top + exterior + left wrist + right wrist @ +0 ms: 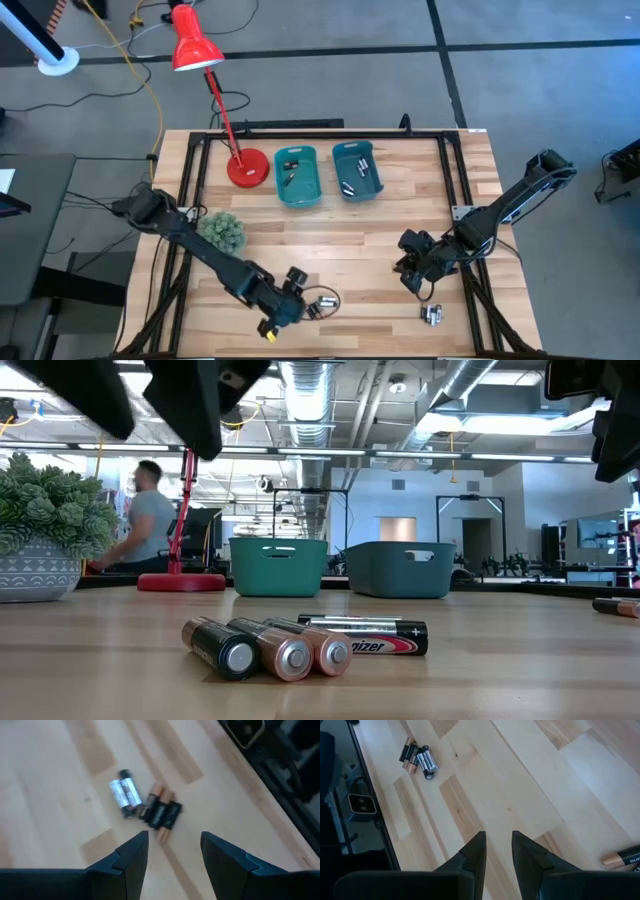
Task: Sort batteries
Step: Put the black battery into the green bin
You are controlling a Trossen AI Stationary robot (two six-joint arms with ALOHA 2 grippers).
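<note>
A small cluster of batteries (322, 303), copper-black and silver cells, lies on the wood near the table's near edge; it also shows in the left wrist view (145, 807), the low view (305, 644) and the right wrist view (417, 757). My left gripper (287, 298) hovers open just left of it, fingers (172, 855) short of the cells. A second little group of batteries (432, 315) lies near the right. My right gripper (413, 268) hangs open above bare wood (498, 847), one copper-topped battery (625, 857) beside it. More cells lie in the two teal bins.
Two teal bins (297, 176) (357, 170) stand side by side at the table's far side, with a red desk lamp base (247, 168) left of them. A green spiky plant (222, 231) sits by the left arm. A person (145, 515) shows in the room beyond.
</note>
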